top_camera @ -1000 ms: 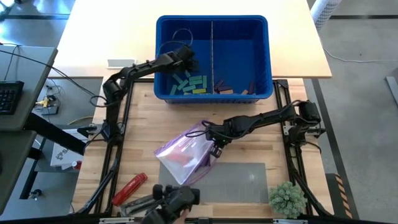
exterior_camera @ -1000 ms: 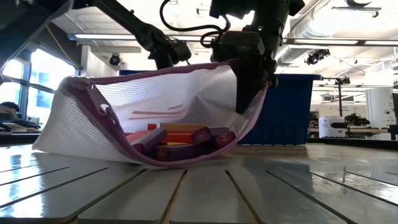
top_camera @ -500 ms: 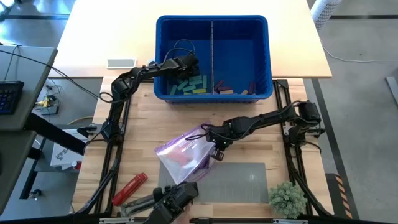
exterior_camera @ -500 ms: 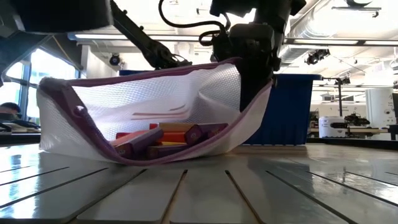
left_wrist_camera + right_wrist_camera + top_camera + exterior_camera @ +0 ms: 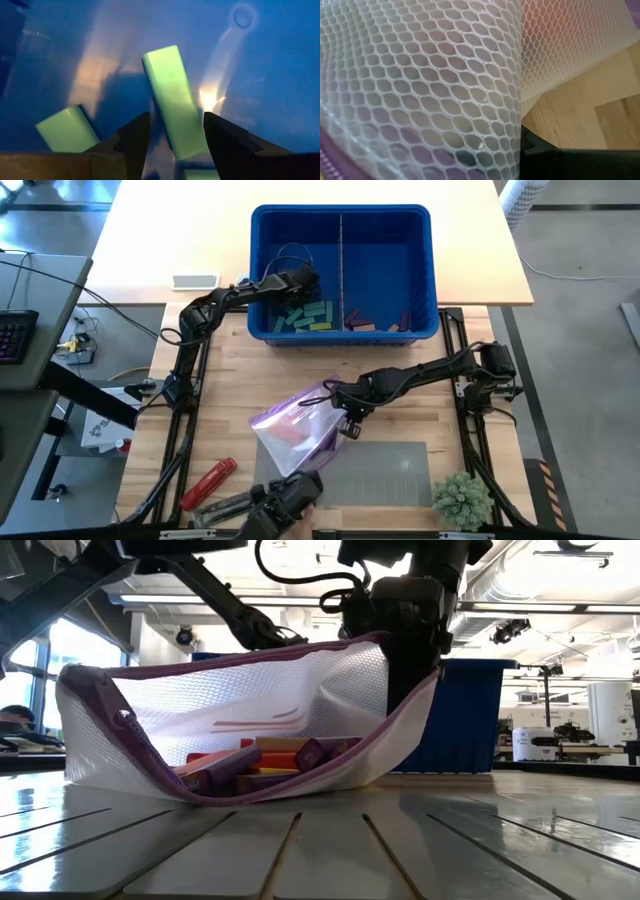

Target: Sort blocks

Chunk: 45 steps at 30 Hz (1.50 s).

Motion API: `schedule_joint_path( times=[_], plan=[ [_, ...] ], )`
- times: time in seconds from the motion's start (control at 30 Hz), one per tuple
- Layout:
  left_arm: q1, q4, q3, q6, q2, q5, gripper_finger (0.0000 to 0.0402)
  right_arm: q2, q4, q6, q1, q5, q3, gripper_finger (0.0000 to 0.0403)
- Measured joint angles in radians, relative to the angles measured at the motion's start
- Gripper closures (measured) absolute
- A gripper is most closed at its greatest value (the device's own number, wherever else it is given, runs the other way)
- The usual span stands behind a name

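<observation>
Inside the blue bin's (image 5: 420, 270) left compartment, the left gripper (image 5: 303, 280) hangs over the floor w/ fingers (image 5: 135, 137) spread apart. In the left wrist view a lime-green block (image 5: 175, 112) lies on the blue floor between the fingers; whether the pads touch it can't be told. A 2nd lime-green block (image 5: 67, 129) lies just beside, off to one side. From above, a cluster of green and teal blocks (image 5: 308, 316) sits at the near end of the left compartment, next to the divider. A few purple and tan blocks (image 5: 360, 323) sit in the right compartment, near end.

On the wood table (image 5: 240, 380), in front of the bin, a mesh zip pouch (image 5: 298, 425) w/ purple trim lies w/ its mouth open. The right gripper (image 5: 342, 402) is clamped shut on the pouch's upper edge, holding that side lifted. The low view shows the pouch gaping, w/ purple, orange and tan blocks (image 5: 270, 765) piled in its bottom. The right wrist view is filled w/ white mesh netting close up, table wood behind.

A grey mat (image 5: 385, 470) lies partly under the pouch. A red tool (image 5: 208, 482) lies at the table's near left, a small green plant (image 5: 460, 498) at near right. A black clamp-like device shows at the near edge.
</observation>
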State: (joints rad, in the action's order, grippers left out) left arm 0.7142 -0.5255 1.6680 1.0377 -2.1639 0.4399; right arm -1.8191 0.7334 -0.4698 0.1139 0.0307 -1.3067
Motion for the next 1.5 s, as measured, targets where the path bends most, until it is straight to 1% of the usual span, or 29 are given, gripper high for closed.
schedule_joint_path(
  times=[0.27,0.47,0.6,0.7,0.8,0.9,1.03,1.07,1.27,1.5],
  plan=[
    [-0.01,0.018,0.0,0.078,-0.01,0.045,0.0233,0.0,-0.002,0.0,0.0,0.0,0.0,0.0403],
    [-0.005,0.047,0.003,0.121,-0.053,-0.004,0.0233,0.0,-0.013,0.0,0.0,0.004,0.0,0.0403],
    [-0.005,0.043,0.004,0.056,-0.057,-0.019,0.0233,0.0,-0.015,0.0,0.005,0.007,0.0,0.0403],
    [0.0,0.035,0.004,-0.026,-0.059,-0.03,0.0233,0.0,-0.017,-0.02,0.009,0.004,0.0,0.0403],
    [0.006,-0.01,0.005,-0.103,-0.058,-0.063,0.024,0.0,-0.017,-0.028,0.009,0.0,0.0,0.0403],
    [0.008,-0.067,0.005,-0.158,-0.058,-0.111,0.0269,0.0,-0.017,-0.037,0.011,-0.001,0.0,0.0403],
    [0.004,-0.099,0.004,-0.264,-0.047,-0.16,0.0333,0.0,-0.017,-0.054,0.016,-0.018,0.0,0.0403],
    [0.002,-0.102,0.003,-0.282,-0.041,-0.171,0.0343,0.0,-0.018,-0.056,0.017,-0.023,0.0,0.0403],
    [-0.014,-0.097,-0.006,-0.409,0.031,-0.219,0.0344,0.0,-0.025,-0.046,0.02,-0.038,0.0,0.0403],
    [-0.061,-0.089,-0.003,-0.545,0.202,-0.193,0.0344,0.0,-0.024,0.0,0.02,-0.046,0.0,0.0403]
  ],
)
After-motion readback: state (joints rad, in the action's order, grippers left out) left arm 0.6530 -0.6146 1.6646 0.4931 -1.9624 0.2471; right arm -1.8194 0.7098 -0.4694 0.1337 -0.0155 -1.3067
